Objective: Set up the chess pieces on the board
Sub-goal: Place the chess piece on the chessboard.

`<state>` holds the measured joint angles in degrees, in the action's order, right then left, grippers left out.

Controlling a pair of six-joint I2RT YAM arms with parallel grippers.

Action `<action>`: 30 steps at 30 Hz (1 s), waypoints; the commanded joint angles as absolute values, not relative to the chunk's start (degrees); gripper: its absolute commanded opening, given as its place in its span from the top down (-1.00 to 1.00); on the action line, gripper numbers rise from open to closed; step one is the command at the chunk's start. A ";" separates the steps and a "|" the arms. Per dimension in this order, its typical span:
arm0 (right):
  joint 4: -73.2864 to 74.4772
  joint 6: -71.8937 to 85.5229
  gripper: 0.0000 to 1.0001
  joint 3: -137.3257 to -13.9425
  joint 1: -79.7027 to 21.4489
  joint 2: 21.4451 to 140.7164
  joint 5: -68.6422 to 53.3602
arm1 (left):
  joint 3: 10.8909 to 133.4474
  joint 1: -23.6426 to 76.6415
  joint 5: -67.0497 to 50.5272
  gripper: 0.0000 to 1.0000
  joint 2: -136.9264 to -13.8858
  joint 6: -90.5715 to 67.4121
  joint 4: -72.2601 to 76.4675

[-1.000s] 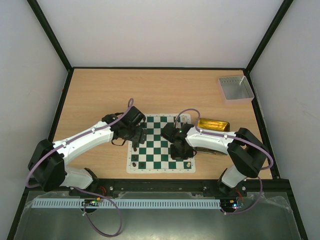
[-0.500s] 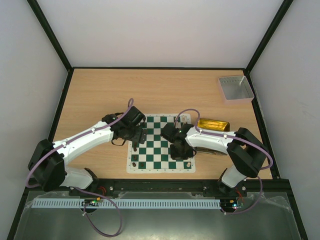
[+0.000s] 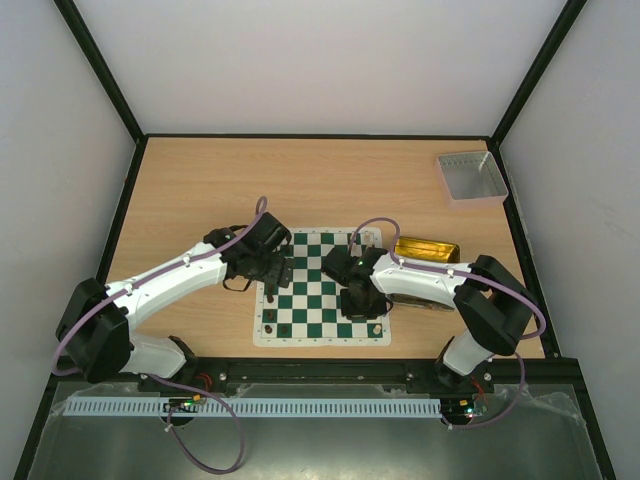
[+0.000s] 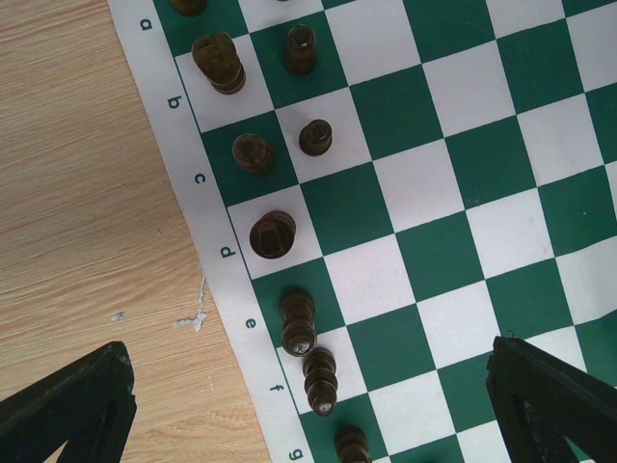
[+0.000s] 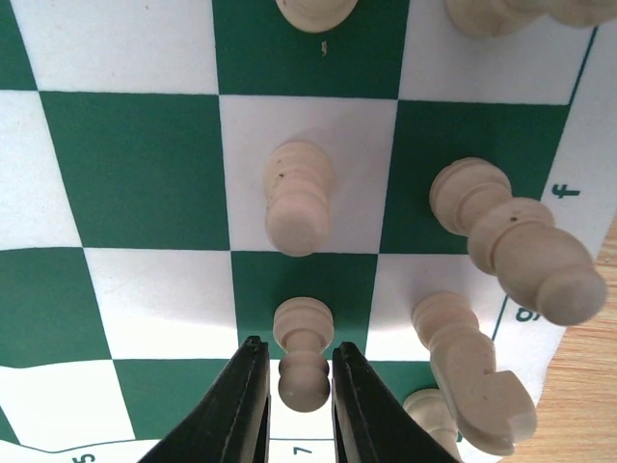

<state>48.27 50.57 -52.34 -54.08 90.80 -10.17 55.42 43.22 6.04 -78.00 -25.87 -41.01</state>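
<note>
The board point(image 3: 318, 290) lies in front of both arms. In the right wrist view my right gripper point(image 5: 301, 352) has its fingers close on both sides of a cream-white pawn point(image 5: 304, 371), which stands upright on a green square in row 7 near the board's edge. Other cream pieces stand around it: a pawn point(image 5: 299, 198) and taller pieces point(image 5: 511, 241). My left gripper point(image 4: 308, 355) is wide open and empty above the board's lettered edge. Several black pieces point(image 4: 273, 234) stand below it in two columns. Both grippers also show from above, left point(image 3: 275, 272) and right point(image 3: 362, 305).
A translucent yellow tray point(image 3: 428, 247) lies just right of the board, behind my right arm. A small grey tray point(image 3: 470, 178) stands at the back right corner. Black frame posts and white walls surround the table.
</note>
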 commanded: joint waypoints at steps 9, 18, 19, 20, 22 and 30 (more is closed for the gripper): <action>49.56 50.54 0.54 -53.70 -54.49 91.19 -8.66 | 54.94 43.42 6.28 -0.98 -77.85 -25.39 -41.18; 52.30 49.36 0.53 -56.65 -54.45 91.04 -7.79 | 54.98 43.42 6.13 -0.98 -77.68 -25.29 -41.07; 52.93 49.25 0.53 -57.11 -54.46 91.03 -7.63 | 54.94 43.42 6.15 -0.98 -77.68 -25.27 -41.05; 53.58 49.20 0.53 -57.57 -54.49 90.90 -7.38 | 54.89 43.41 6.15 -0.98 -77.68 -25.26 -41.05; 55.20 48.83 0.53 -58.65 -54.49 90.96 -7.13 | 54.93 43.41 6.07 -0.98 -77.53 -25.31 -41.05; 62.74 48.91 0.53 -63.66 -53.69 88.49 -2.43 | 54.84 43.42 5.80 -0.98 -77.31 -25.22 -40.96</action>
<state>55.57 48.84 -59.68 -54.08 90.78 -7.38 55.42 43.22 6.00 -78.00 -25.85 -40.99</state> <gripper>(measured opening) 0.237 0.991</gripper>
